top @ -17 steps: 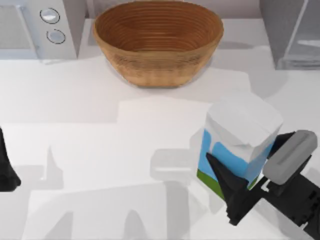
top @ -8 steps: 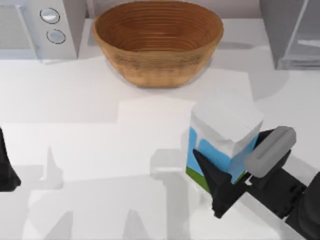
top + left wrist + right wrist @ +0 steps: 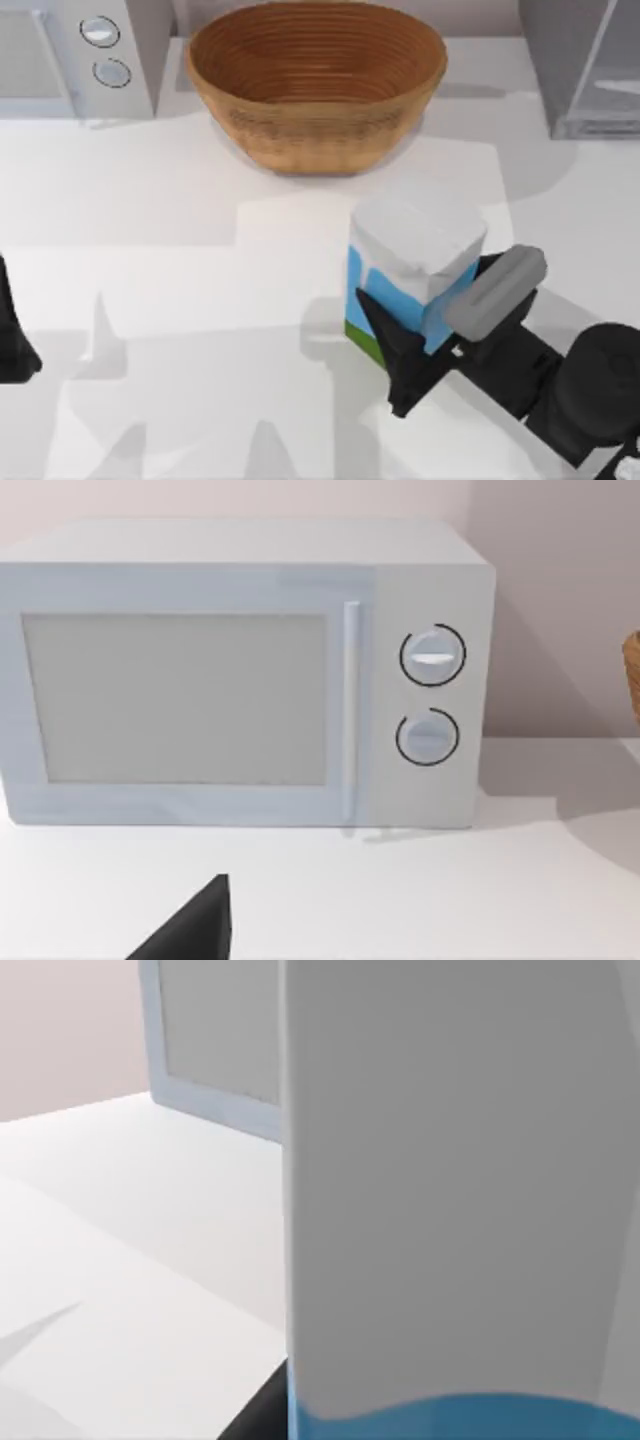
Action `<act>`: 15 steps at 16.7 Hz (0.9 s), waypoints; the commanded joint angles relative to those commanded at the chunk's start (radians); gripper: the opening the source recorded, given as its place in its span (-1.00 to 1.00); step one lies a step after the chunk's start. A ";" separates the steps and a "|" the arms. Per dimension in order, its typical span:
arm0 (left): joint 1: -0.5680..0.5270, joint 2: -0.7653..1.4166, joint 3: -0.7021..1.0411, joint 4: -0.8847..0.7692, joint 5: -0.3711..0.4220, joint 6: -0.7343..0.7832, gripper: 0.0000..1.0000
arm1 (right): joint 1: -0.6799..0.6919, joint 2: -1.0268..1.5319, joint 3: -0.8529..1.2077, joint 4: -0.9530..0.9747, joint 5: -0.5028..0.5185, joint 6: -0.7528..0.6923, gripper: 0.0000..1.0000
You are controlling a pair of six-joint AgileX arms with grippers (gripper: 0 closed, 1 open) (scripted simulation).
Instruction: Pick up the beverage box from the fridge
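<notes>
Right pincer (image 3: 440,330) clamped on beverage box (image 3: 410,270), one finger each side; carton upright, long axis vertical, held above worktop (image 3: 180,250) toward front right; fridge (image 3: 580,65) well apart at back right corner; right arm reaches in from front right corner; left pincer (image 3: 15,340) parked at left edge, finger state unclear.

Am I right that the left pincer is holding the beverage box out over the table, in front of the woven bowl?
Not quite: it is the right pincer that grips the beverage box, as the top view shows. The box is indeed out over the table, in front of the woven bowl.
</notes>
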 joint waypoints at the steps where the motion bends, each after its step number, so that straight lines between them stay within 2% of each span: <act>1: 0.000 0.000 0.000 0.000 0.000 0.000 1.00 | 0.000 0.000 0.000 0.000 0.000 0.000 -1.00; 3: 0.000 0.000 0.000 0.000 0.000 0.000 1.00 | 0.000 0.000 0.000 0.000 0.000 0.000 -1.00; 15: 0.000 0.000 0.000 0.000 0.000 0.000 1.00 | 0.000 0.000 0.000 0.000 0.000 0.000 0.81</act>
